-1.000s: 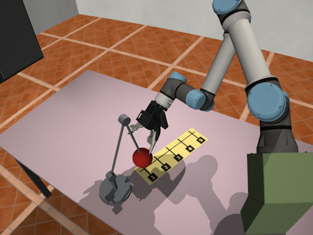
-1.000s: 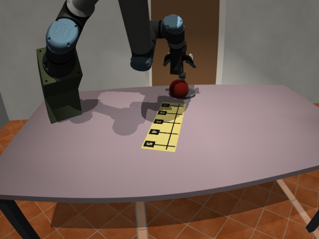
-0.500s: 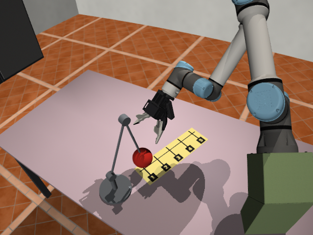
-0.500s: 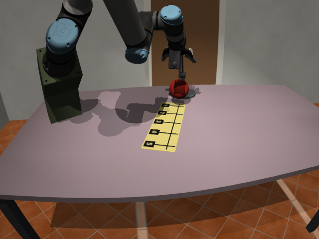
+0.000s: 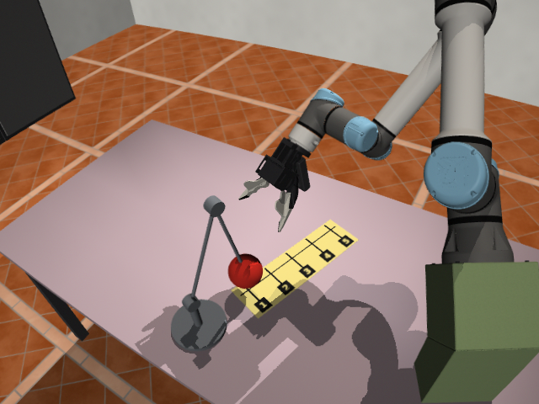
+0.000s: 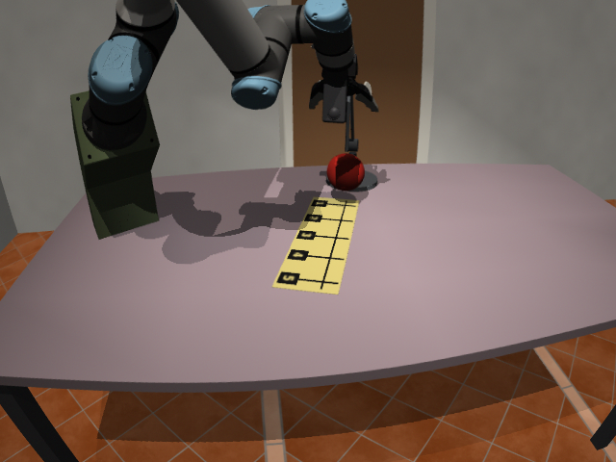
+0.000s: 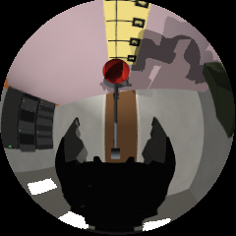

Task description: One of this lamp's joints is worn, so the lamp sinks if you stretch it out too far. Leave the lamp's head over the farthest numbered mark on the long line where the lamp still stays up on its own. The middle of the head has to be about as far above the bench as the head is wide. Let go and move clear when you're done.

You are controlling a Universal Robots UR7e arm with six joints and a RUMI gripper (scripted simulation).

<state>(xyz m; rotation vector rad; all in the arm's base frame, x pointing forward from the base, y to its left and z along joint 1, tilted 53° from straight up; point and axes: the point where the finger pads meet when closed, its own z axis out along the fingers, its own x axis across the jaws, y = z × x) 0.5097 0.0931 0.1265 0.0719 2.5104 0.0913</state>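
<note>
The lamp has a round grey base [image 5: 199,329], two thin grey arms that meet at an elbow joint [image 5: 214,205], and a red ball head [image 5: 245,270]. The head hangs a little above the bench, just short of mark 1 on the yellow strip [image 5: 297,266], which carries a long line with marks 1 to 5. The head also shows in the exterior view [image 6: 346,170] and the wrist view [image 7: 116,71]. My gripper [image 5: 265,209] is open and empty. It hovers above and behind the head, right of the elbow joint, touching nothing.
The arm's green pedestal [image 5: 478,330] stands at the bench's right front corner. A black cabinet [image 5: 26,65] stands off the bench at the far left. The strip runs away from the lamp base toward mark 5 [image 5: 345,240].
</note>
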